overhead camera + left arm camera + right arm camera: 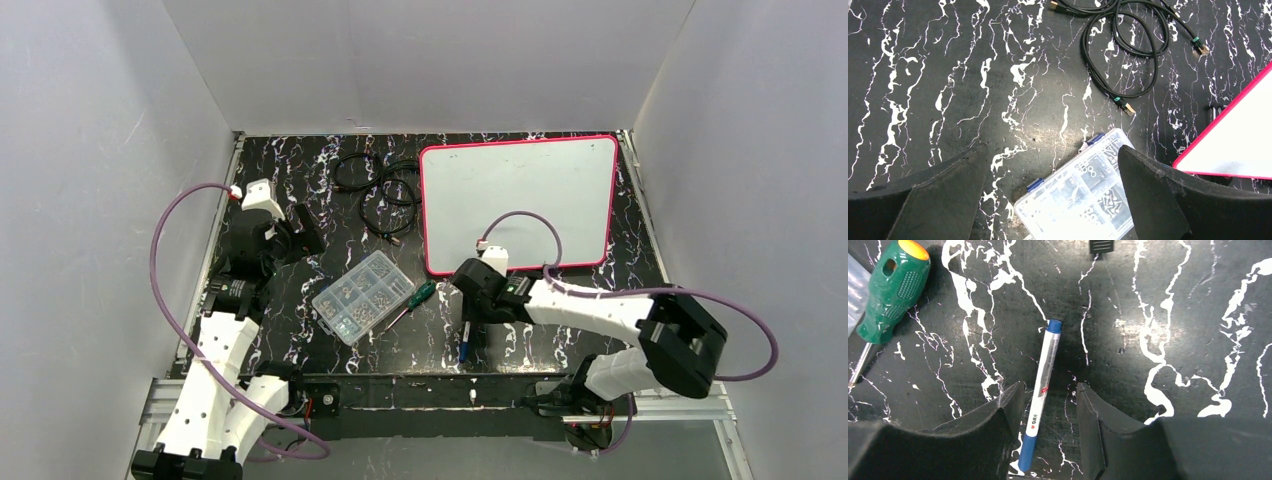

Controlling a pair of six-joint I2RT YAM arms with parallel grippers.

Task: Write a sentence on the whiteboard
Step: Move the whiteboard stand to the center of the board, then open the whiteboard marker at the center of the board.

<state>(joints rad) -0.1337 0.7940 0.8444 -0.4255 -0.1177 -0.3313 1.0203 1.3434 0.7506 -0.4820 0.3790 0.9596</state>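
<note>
The whiteboard [515,205] with its pink-red frame lies flat at the back right, and its corner [1243,145] shows in the left wrist view. Its surface is blank white and no sentence shows on it. A white marker with a blue cap [1043,385] lies on the black marbled table in front of the board [466,342]. My right gripper [1049,386] is low over it, open, one finger on each side of the barrel. The left finger is close to the barrel and a gap remains on the right. My left gripper [1052,150] hangs wide open and holds nothing, at the left [300,235].
A clear parts box [362,297] [1083,195] lies mid-table. A green-handled screwdriver [418,298] [890,295] rests beside it, just left of the marker. Coiled black cables [380,190] [1128,50] lie left of the board. White walls enclose the table.
</note>
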